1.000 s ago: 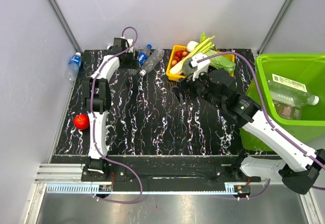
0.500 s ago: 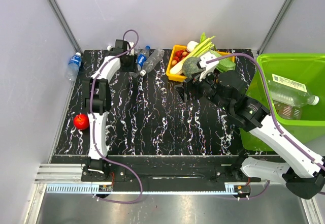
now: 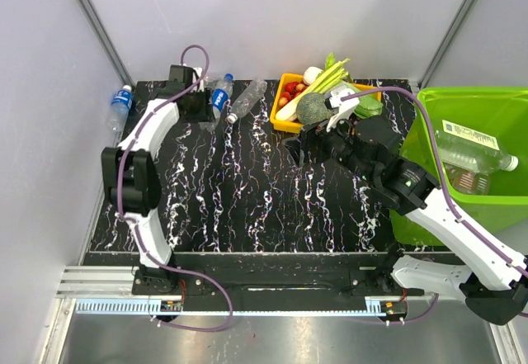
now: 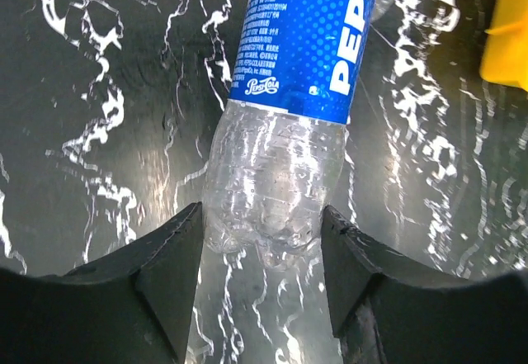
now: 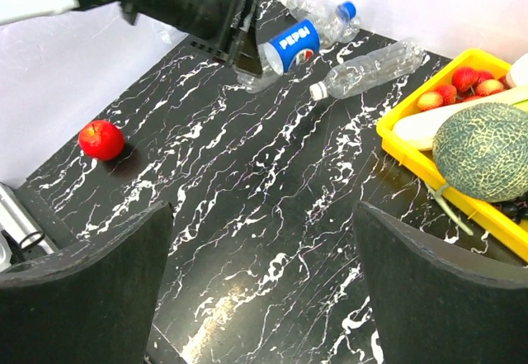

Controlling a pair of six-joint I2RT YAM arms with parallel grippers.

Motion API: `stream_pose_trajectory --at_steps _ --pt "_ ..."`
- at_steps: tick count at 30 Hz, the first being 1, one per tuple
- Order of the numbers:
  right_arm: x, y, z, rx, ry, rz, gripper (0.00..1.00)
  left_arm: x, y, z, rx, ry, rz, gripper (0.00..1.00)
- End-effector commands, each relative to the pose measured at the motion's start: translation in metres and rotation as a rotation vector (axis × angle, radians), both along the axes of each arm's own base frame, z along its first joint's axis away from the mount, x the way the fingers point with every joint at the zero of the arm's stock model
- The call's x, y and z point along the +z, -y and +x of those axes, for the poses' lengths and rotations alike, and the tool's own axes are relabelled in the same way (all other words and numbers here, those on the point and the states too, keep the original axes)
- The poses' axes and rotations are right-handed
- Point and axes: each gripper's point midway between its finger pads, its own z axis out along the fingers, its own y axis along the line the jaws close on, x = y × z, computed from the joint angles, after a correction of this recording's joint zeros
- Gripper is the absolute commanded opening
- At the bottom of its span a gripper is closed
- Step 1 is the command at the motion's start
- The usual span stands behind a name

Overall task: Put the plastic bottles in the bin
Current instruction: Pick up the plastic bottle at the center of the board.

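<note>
- Two clear plastic bottles (image 3: pixel 477 148) lie inside the large lime-green translucent bin (image 3: pixel 462 93), which stands at the right edge of the black marbled worktop (image 3: pixel 247 207).
- Left claw (image 4: pixel 260 224): clamped on the base of a clear blue-labelled Pepsi bottle (image 4: pixel 285 133), near the far-left corner.
- One clear unlabelled bottle (image 3: pixel 246 100) lies just beside it on the far edge; a white-capped clear bottle (image 5: pixel 322 9) lies behind both.
- One blue-labelled small bottle (image 3: pixel 121 104) lies beyond the left edge.
- Right claw (image 5: pixel 262 215): fingers spread wide, gripping nothing, near the shallow yellow tray (image 5: pixel 408 145) at the far edge.
- One red apple (image 5: pixel 101 139) sits near the left edge.
</note>
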Motion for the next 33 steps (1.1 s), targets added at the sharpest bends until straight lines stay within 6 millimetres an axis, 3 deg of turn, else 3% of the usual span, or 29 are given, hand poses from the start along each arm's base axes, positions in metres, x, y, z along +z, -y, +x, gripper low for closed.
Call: stream_pose_trajectory --at_steps 1,9,12,15,18,22,33 --pt "0.011 0.001 -0.006 -0.015 -0.025 0.098 0.94 0.067 0.013 -0.022 0.004 0.143 -0.105 0.2" --pt "0.015 0.003 -0.002 -0.076 -0.062 0.233 0.97 0.139 0.071 -0.103 -0.222 0.309 -0.368 0.19" --pt "0.015 -0.006 0.0 -0.064 -0.08 0.3 0.96 0.154 0.093 -0.142 -0.342 0.357 -0.452 0.19" --pt "0.011 -0.015 0.003 -0.054 -0.107 0.356 0.96 0.167 0.102 -0.176 -0.417 0.412 -0.52 0.19" --pt "0.005 -0.021 0.01 -0.072 -0.14 0.423 0.97 0.175 0.11 -0.205 -0.487 0.446 -0.608 0.19" --pt "0.012 -0.034 0.017 -0.05 -0.133 0.542 0.97 0.178 0.118 -0.236 -0.585 0.468 -0.687 0.2" --pt "0.005 -0.085 0.031 0.089 -0.15 0.608 0.97 0.173 0.127 -0.27 -0.7 0.505 -0.72 0.21"
